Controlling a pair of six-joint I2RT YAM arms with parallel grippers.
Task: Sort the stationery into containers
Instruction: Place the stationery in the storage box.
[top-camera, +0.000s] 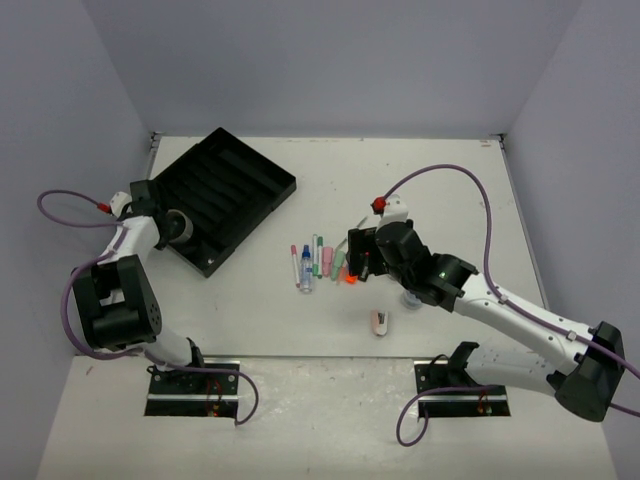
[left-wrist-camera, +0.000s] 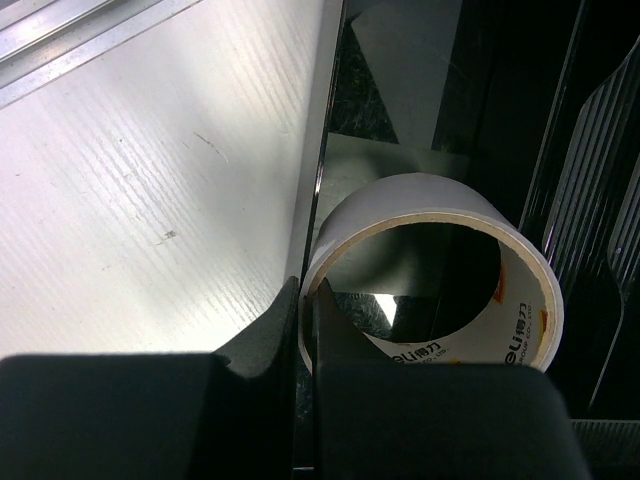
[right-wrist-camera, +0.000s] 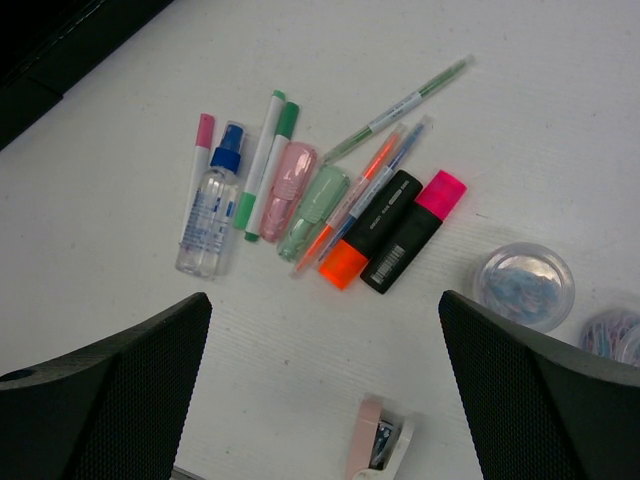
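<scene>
left claw (left-wrist-camera: 308, 300) pinching the tape ring (left-wrist-camera: 420, 195) just inside the black tray (top-camera: 262, 170)
its fingers are squeezing the ring's wall, nearly closed; the right claw (right-wrist-camera: 325, 305) is hanging wide open, holding nothing, above the pens (right-wrist-camera: 330, 190) lying on the table (top-camera: 450, 170), with a jar (right-wrist-camera: 523, 285) and the stapler (right-wrist-camera: 378, 448) nearby.
</scene>
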